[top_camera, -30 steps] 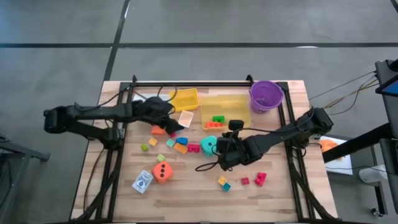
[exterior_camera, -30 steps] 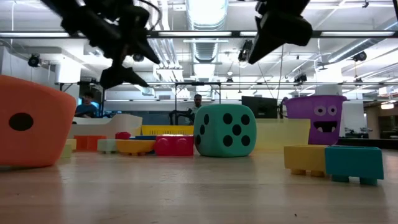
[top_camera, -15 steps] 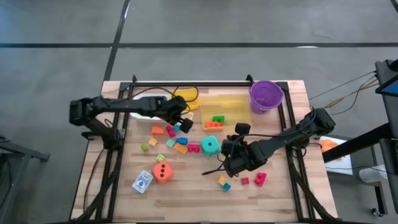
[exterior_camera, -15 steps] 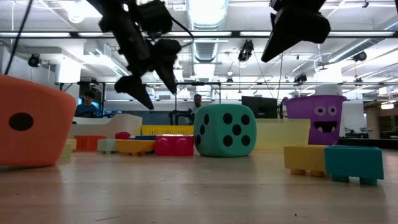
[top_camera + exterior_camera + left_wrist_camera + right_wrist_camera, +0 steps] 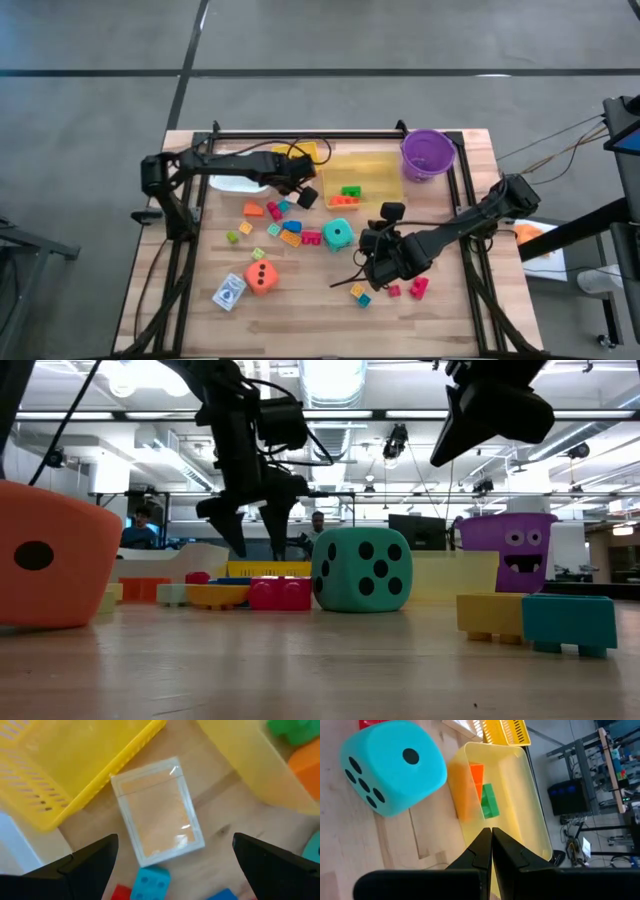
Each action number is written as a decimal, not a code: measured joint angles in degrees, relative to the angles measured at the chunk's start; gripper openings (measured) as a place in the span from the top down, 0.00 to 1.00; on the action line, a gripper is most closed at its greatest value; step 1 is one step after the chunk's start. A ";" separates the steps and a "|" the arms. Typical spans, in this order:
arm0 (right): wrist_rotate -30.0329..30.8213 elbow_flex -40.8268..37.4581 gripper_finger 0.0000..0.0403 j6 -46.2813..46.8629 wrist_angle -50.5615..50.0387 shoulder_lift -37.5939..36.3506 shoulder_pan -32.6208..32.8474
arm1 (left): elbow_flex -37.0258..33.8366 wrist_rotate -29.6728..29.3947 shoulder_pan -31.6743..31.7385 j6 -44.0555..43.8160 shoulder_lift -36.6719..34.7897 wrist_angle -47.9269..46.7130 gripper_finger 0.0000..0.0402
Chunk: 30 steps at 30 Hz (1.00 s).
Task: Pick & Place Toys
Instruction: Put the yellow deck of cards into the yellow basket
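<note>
Left wrist view: yellow basket (image 5: 75,765) is running off the frame edge; the translucent yellow bin (image 5: 250,765) is cut off too, w/ green and orange bricks inside showing only partly. Blue brick (image 5: 150,882) is clipped by the frame edge.

Low view: orange die (image 5: 50,555) is being cropped at the edge; both arms are entering from above, upper links out of frame. Person (image 5: 318,525) in the background is too small to make out.

Right wrist view: teal die (image 5: 390,767) is cut off at the edge.

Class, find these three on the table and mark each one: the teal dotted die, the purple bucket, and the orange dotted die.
Teal dotted die (image 5: 338,235): high view, on its top face.
Purple bucket (image 5: 428,153): high view, on its inside bottom.
Orange dotted die (image 5: 262,275): high view, on its top face.
</note>
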 joint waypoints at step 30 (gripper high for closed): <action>0.56 -0.37 0.98 -0.69 0.08 -0.02 0.11 | -4.30 -1.03 1.92 -1.04 4.90 7.56 0.01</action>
